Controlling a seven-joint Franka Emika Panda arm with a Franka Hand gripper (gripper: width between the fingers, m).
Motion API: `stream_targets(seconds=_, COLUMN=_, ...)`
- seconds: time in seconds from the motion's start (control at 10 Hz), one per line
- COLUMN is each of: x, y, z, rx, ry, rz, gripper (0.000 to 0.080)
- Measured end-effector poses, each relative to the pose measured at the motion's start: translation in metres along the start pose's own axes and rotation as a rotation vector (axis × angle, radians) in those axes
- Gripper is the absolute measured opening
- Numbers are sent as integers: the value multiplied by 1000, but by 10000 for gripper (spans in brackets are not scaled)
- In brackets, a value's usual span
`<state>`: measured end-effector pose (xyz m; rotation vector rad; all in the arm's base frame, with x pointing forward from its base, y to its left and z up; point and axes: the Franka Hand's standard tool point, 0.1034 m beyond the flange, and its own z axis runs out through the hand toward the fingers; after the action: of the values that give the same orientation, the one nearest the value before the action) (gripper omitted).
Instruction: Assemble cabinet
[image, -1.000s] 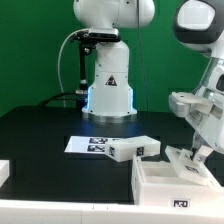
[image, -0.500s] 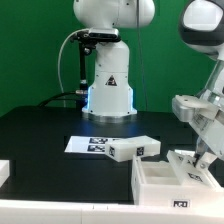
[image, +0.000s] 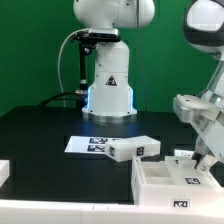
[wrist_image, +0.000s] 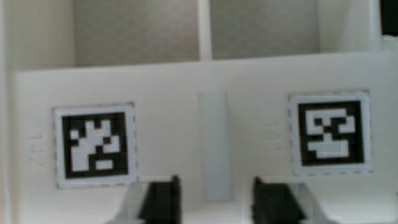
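The cabinet's open white box (image: 158, 184) lies at the front, toward the exterior view's right. My gripper (image: 203, 160) hangs over the box's right end, shut on a white panel (image: 184, 156) with a tag, lying almost flat on the box. In the wrist view my gripper (wrist_image: 221, 203) has its two dark fingers (wrist_image: 166, 200) either side of a white strip of that panel (wrist_image: 196, 110), which shows two tags. Behind it the box's inside with a divider (wrist_image: 196, 25) shows. A second white tagged block (image: 135, 149) lies left of the box.
The marker board (image: 83, 144) lies flat in the middle of the black table, partly under the white block. The robot's base (image: 108, 85) stands behind it. A small white part (image: 3, 172) sits at the exterior view's left edge. A green wall is behind.
My gripper has shifted slightly toward the exterior view's right.
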<state>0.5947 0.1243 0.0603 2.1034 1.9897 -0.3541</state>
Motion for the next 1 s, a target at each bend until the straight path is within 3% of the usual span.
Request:
stream_targets(seconds=0.1, x=0, y=0, z=0, rx=0, ry=0, rz=0, gripper=275)
stream_targets(seconds=0.3, x=0, y=0, z=0, rx=1, ry=0, rz=0, gripper=653)
stream_targets(seconds=0.4, x=0, y=0, z=0, rx=1, ry=0, rz=0, gripper=653)
stream_targets(seconds=0.5, x=0, y=0, z=1, rx=1, ry=0, rz=0, gripper=768)
stream_targets(seconds=1.0, x=0, y=-1, z=1, rx=1, ry=0, rz=0, gripper=796)
